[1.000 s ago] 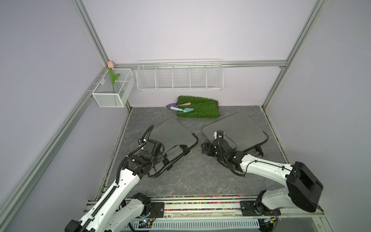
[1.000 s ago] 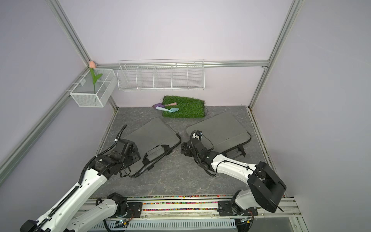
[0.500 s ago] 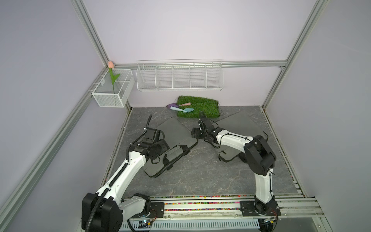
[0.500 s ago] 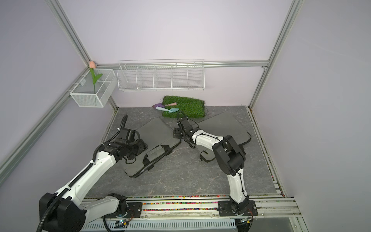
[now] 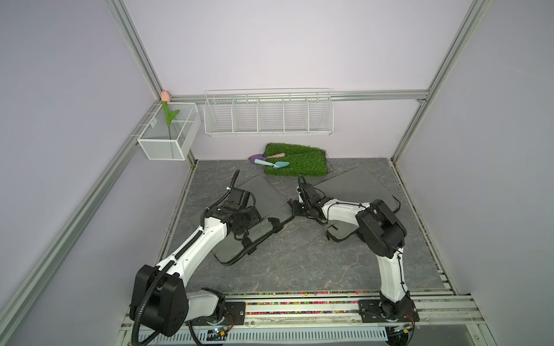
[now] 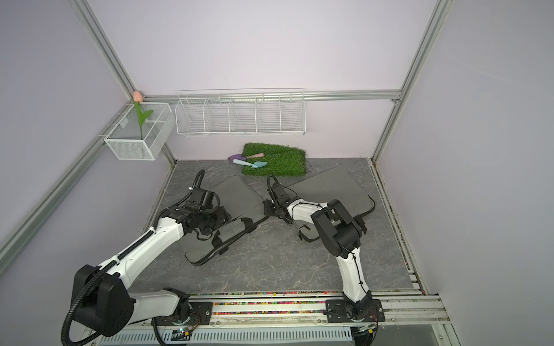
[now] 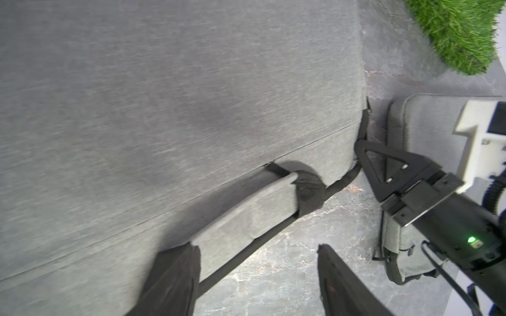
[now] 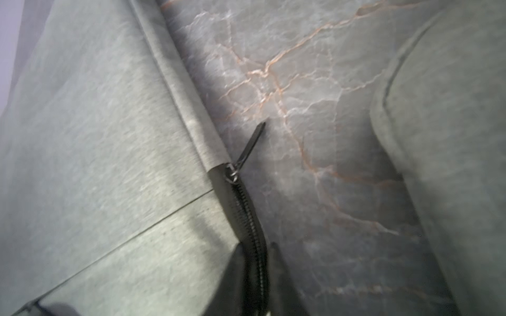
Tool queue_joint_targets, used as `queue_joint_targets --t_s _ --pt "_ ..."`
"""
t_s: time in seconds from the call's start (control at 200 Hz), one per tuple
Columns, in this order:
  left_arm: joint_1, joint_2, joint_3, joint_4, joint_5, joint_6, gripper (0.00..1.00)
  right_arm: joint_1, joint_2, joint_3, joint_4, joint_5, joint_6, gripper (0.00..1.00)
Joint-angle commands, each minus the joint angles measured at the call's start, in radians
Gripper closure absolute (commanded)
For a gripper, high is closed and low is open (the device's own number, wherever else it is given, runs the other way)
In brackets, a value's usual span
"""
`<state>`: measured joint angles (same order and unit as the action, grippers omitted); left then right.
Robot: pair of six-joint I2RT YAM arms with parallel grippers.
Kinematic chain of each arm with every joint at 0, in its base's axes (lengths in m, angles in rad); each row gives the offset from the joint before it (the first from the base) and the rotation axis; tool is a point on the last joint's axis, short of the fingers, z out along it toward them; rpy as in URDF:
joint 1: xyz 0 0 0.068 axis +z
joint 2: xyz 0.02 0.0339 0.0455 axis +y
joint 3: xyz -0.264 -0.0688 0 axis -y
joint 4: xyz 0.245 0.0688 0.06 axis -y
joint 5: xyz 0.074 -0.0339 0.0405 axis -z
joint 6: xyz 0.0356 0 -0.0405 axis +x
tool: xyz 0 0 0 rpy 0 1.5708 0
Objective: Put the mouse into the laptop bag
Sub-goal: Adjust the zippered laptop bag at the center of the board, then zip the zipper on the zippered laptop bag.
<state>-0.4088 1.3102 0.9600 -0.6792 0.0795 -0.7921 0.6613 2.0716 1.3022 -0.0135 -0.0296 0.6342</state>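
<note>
The mouse is out of view. A grey laptop bag (image 5: 260, 191) (image 6: 236, 191) lies flat left of centre, its padded handle (image 7: 246, 213) along the near edge. My right gripper (image 5: 295, 208) (image 6: 267, 208) is at the bag's right corner, shut on the black zipper strip (image 8: 247, 219) just behind the zipper pull (image 8: 246, 153). My left gripper (image 5: 256, 220) (image 7: 257, 273) hovers low over the handle end of the bag (image 7: 164, 95). It is open; one finger (image 7: 175, 279) is over the fabric, the other (image 7: 342, 281) over bare floor.
A second grey bag (image 5: 353, 184) (image 8: 451, 136) lies to the right, partly under my right arm. A grass mat (image 5: 295, 163) with small trowels (image 5: 271, 163) sits at the back. A wire rack (image 5: 268, 115) and a mesh box (image 5: 168, 131) hang on the walls.
My right arm swung from the right-hand bag to the left bag's corner and shut on its zipper strip. My left arm reached farther over the bag, still open.
</note>
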Motion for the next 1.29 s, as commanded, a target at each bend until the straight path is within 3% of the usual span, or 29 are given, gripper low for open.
queue_joint_targets --t_s 0.0,0.26,0.365,0.445,0.535,0.685,0.795,0.875,1.145,1.29 --pt "-0.016 0.014 0.023 0.017 -0.005 0.003 0.33 0.011 -0.065 -0.097 0.018 -0.023 0.030 0.94" --pt "-0.036 0.073 0.062 0.022 0.004 -0.018 0.35 0.184 -0.241 -0.334 0.133 0.080 0.125 0.93" --pt "-0.036 0.135 0.095 0.023 0.034 -0.014 0.36 0.244 -0.248 -0.346 0.131 0.099 0.125 0.64" --pt "-0.049 0.188 0.132 -0.022 -0.016 0.020 0.38 0.243 -0.279 -0.376 0.148 0.100 0.101 0.54" --pt "-0.063 0.222 0.127 -0.019 -0.081 0.046 0.39 0.233 -0.351 -0.417 0.134 0.195 0.019 0.44" --pt "-0.062 0.263 0.126 -0.007 -0.120 0.080 0.39 0.231 -0.400 -0.469 0.173 0.346 -0.286 0.48" --pt "-0.061 0.315 0.186 -0.069 -0.205 0.118 0.39 0.231 -0.353 -0.476 0.235 0.256 -0.508 0.60" --pt "-0.061 0.379 0.230 -0.119 -0.253 0.137 0.39 0.231 -0.306 -0.468 0.262 0.164 -0.627 0.62" --pt "-0.060 0.452 0.253 -0.128 -0.262 0.149 0.40 0.227 -0.242 -0.515 0.416 0.123 -0.828 0.56" --pt "-0.059 0.455 0.255 -0.132 -0.254 0.151 0.40 0.216 -0.221 -0.499 0.415 0.180 -0.888 0.58"
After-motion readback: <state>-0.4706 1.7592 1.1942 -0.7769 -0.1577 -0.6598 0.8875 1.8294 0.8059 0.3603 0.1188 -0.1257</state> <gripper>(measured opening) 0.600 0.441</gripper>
